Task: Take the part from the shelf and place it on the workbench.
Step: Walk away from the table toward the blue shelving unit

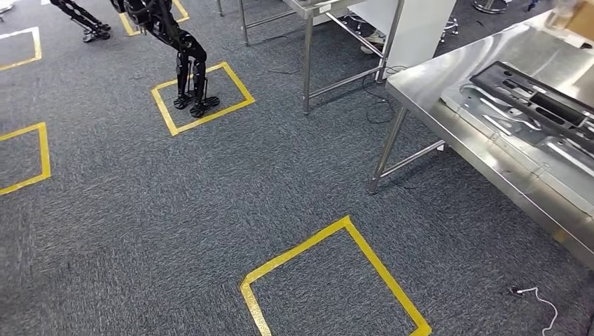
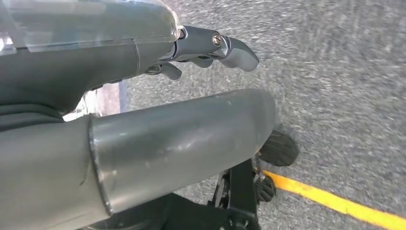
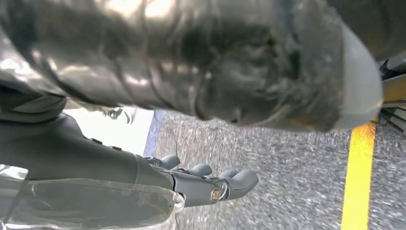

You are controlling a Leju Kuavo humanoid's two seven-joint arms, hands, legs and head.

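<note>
Both hands hang low over the carpet; the steel workbench lies ahead and to the right.

The grey carpet floor (image 1: pixel 210 210) bears five yellow tape squares, one (image 1: pixel 335 283) just ahead. The workbench (image 1: pixel 427 87) fills the head view's right side, its long edge running away to the upper left, so by my reading the right arm is nearer. On its tabletop lies one long dark part (image 1: pixel 536 94) on flat metal sheets (image 1: pixel 504 122), its long axis along the bench; I cannot tell if it is the task's part. A second steel table (image 1: pixel 308 42) stands farther back, and another robot's black legs (image 1: pixel 185 63). The left hand (image 2: pixel 206 48) and right hand (image 3: pixel 210 184) hold nothing, fingers (image 2: pixel 239 50) loosely apart, pointing at the floor.
</note>
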